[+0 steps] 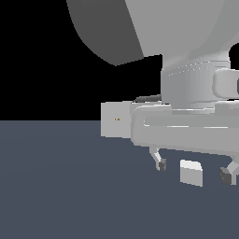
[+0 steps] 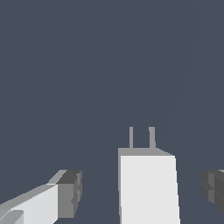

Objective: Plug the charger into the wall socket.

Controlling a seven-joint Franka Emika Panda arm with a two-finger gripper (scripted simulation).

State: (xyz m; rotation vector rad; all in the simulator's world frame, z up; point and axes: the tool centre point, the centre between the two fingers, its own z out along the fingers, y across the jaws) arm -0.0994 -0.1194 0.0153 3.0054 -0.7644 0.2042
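The gripper (image 1: 193,170) is open around the charger (image 1: 191,172), not touching it; the grasp step is in hand. Next it must close. The wall socket (image 1: 115,119) stands farther, toward the exterior view's left.

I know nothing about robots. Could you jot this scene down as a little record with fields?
charger: small grey block on the floor, two prongs showing in the wrist view
wall socket: upright plate, partly behind the arm
gripper: open, straddling the charger
fingers: one each side, gaps visible, not touching
plugged in: not yet
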